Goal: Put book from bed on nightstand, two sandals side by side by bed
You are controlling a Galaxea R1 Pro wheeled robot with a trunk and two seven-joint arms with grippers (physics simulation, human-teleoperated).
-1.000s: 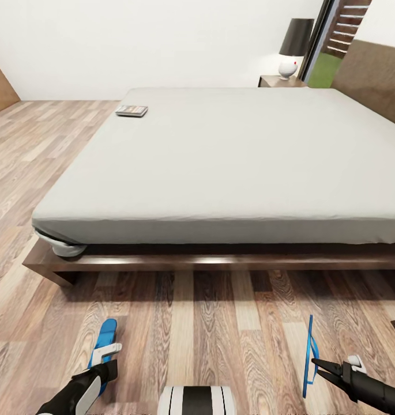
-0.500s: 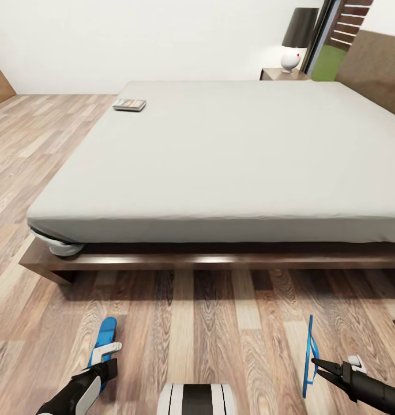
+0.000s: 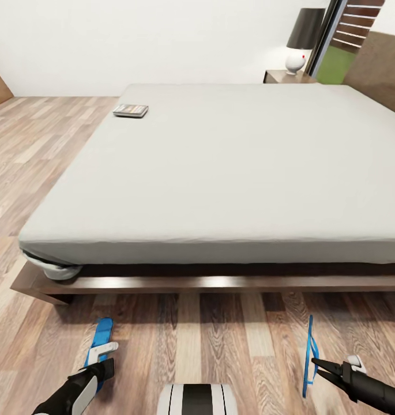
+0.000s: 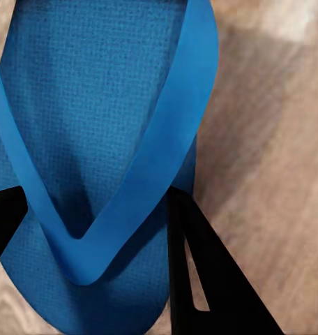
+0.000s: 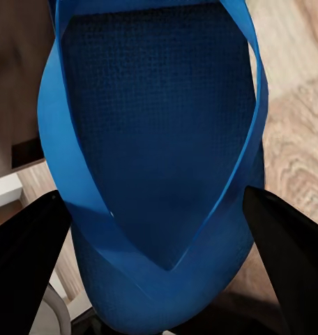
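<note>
Blue sandal (image 3: pixel 100 341) in left gripper (image 3: pixel 102 358), another (image 3: pixel 308 356) in right gripper (image 3: pixel 319 364).

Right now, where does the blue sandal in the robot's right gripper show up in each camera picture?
Head view: the right sandal stands on edge at lower right, by the right gripper.
Right wrist view: the sandal sits between the fingers.
Left wrist view: a different sandal.
Shared landmark: wood floor.
</note>
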